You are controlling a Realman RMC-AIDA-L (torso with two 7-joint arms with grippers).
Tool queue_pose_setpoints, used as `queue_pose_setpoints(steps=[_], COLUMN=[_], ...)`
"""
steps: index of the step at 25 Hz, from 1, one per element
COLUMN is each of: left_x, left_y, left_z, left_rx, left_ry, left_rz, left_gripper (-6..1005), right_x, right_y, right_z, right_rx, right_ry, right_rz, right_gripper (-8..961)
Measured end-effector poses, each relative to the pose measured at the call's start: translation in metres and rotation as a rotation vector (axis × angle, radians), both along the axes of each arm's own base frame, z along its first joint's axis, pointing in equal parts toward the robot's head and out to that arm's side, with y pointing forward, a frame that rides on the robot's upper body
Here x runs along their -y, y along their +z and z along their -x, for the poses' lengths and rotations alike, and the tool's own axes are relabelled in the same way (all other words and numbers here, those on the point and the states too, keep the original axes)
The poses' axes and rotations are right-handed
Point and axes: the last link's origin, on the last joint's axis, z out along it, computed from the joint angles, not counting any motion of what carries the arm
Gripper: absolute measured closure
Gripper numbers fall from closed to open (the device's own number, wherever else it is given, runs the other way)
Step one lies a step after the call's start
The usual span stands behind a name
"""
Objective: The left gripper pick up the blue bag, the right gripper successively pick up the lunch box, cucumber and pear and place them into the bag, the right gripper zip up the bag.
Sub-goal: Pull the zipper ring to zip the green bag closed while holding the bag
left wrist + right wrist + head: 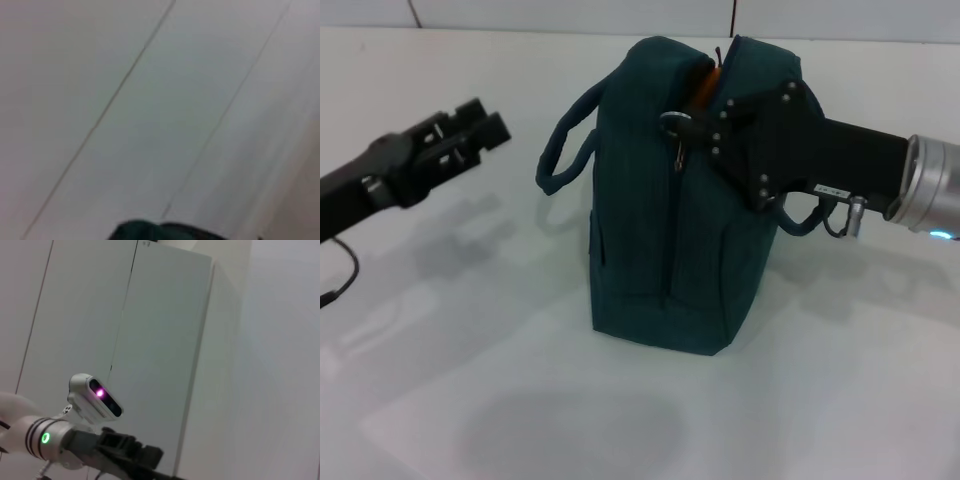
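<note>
left gripper (485, 125) raised aside, right gripper (705, 125) reaching inward

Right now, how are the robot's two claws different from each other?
The right gripper is up against the top of the blue bag, at its zipper ring; the left gripper hangs in the air off to the bag's side, touching nothing. The right gripper's arm shows a blue light; the left gripper's arm shows a green one in the right wrist view. Both are black claws pointing toward the bag.

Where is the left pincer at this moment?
In the head view the left pincer hangs above the white table on the robot's left, apart from the blue bag and holding nothing.
</note>
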Motion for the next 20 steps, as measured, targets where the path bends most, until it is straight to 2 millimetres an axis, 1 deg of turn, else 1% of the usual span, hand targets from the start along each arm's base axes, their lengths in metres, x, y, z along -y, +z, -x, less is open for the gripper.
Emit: queue_pose_setpoints(steps=[3, 8, 13, 20], left_x=[0.002, -0.008, -0.014, -0.019], left_y=[-0.002, -0.014, -0.024, -0.031], left_z=[-0.002, -0.012, -0.020, -0.025], left_rx=[-0.032, -0.072, -0.091, -0.100], left_ry=[-0.001, -0.008, -0.030, -0.033], left_rz=[0.075, 0.196, 0.230, 0.237], left_gripper=[298, 299, 301, 303], right_x=[-0.001, -0.003, -0.006, -0.005], right_y=[-0.001, 0.001, -0.003, -0.007], right_z=[0.001, 0.006, 0.022, 0.026], right_rx=[-0.001, -0.004, 0.012, 0.015], right_ry=[-0.001, 0.015, 0.072, 0.080], right_rz=[-0.002, -0.013, -0.002, 0.011], right_gripper=[945, 945, 945, 944])
